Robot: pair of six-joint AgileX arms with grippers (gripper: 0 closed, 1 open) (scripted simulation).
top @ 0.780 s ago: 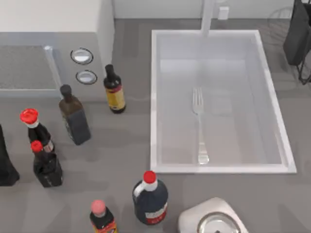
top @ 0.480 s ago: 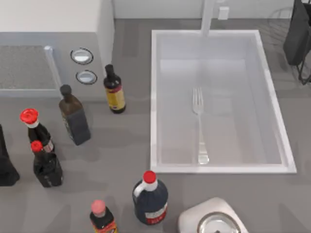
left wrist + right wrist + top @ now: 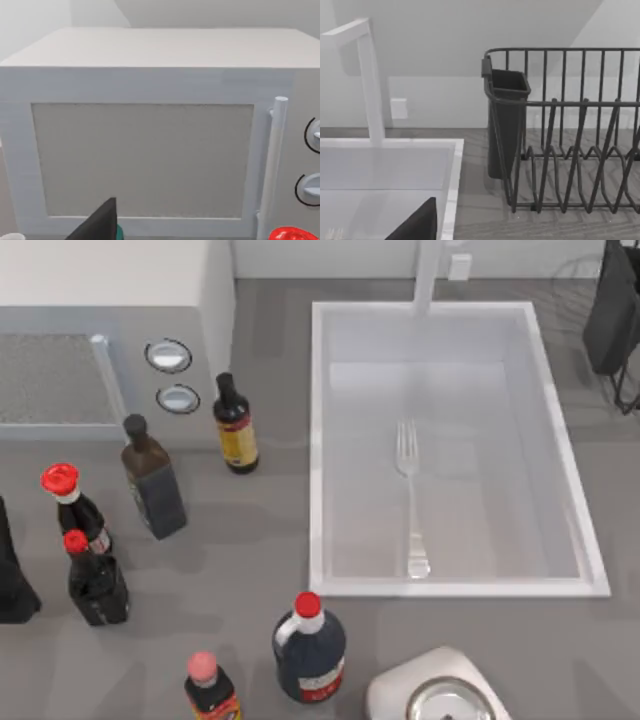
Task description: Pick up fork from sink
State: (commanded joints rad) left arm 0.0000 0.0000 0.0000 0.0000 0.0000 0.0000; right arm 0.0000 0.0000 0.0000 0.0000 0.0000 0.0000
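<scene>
While a dark finger (image 3: pixel 97 222) of the left jaws is seen at the edge of the left wrist view, the width of the jaws cannot be told from it. The left arm (image 3: pixel 10 575) is parked at the left edge of the surface, facing a white microwave (image 3: pixel 150 125) with a vertical door handle (image 3: pixel 272 165) and two round knobs (image 3: pixel 312 187). A red bottle cap (image 3: pixel 290 234) is caught just beside the handle in the left wrist view.

A similar dark finger (image 3: pixel 417 222) of the right jaws is seen in the right wrist view; again no opening can be read. The right arm (image 3: pixel 612 310) is parked at the far right corner of the surface, probably just off the sink's far right corner. A dark wire dish rack (image 3: pixel 570 130) with a cutlery cup (image 3: pixel 505 125) is seen ahead of it, with the white faucet (image 3: pixel 370 80) near.

The fork (image 3: pixel 410 495) is laid flat on the bottom of the sink (image 3: pixel 316 440), about mid-basin, tines toward the faucet end and rounded handle end close to the near wall. Nothing is touching it; both arms are well apart from it.

Left of the sink, several dark sauce bottles are stood upright on the grey surface (image 3: pixel 260 540): a yellow-labelled bottle (image 3: pixel 235 425), a square dark bottle (image 3: pixel 153 478), two red-capped bottles (image 3: pixel 75 505), a pink-capped bottle (image 3: pixel 210 688) and a large red-capped jug (image 3: pixel 308 648). A small steel bowl (image 3: pixel 440 702) on a white base is set near the sink's front rim.
</scene>
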